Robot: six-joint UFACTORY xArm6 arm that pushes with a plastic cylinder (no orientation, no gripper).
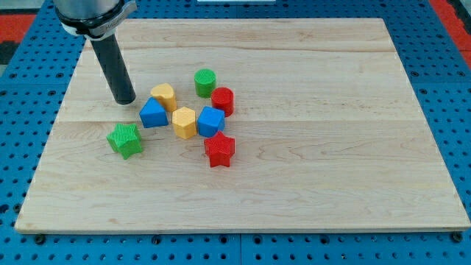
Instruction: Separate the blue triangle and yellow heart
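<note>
The blue triangle (153,113) sits on the wooden board (331,147), left of centre. The yellow heart (163,95) lies just above and to its right, touching it. My tip (126,100) rests on the board just left of the yellow heart and above-left of the blue triangle, a small gap away from both. The dark rod rises from it toward the view's top left.
A yellow hexagon (184,122), a blue cube (210,121), a red star (219,149), a red cylinder (222,100) and a green cylinder (205,82) cluster to the right of the pair. A green star (124,140) lies below-left of the blue triangle.
</note>
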